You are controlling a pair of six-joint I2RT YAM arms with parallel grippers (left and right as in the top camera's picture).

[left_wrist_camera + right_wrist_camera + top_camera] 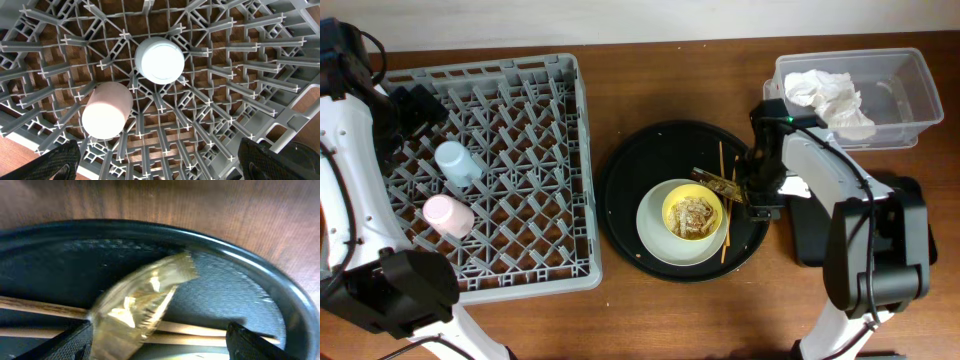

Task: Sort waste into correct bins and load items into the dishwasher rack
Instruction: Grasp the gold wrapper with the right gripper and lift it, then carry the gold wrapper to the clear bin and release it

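The grey dishwasher rack (510,110) at the left holds the blue cup (457,162) and the pink cup (449,215); both also show in the left wrist view, blue (159,60) and pink (106,111). My left gripper (165,162) is open and empty above the rack (240,75). On the round black tray (630,170) sit the pale plate (655,235), the yellow bowl (692,212) with food scraps, the chopsticks (722,160) and the gold wrapper (716,182). My right gripper (157,342) is open over the wrapper (137,302) and chopsticks (195,327). The clear tub (910,95) holds white napkins (830,98).
The flat black tray (912,195) lies at the right under my right arm. The round tray's raised rim (270,277) curves just beyond my right fingers. Bare wooden table lies between rack and round tray.
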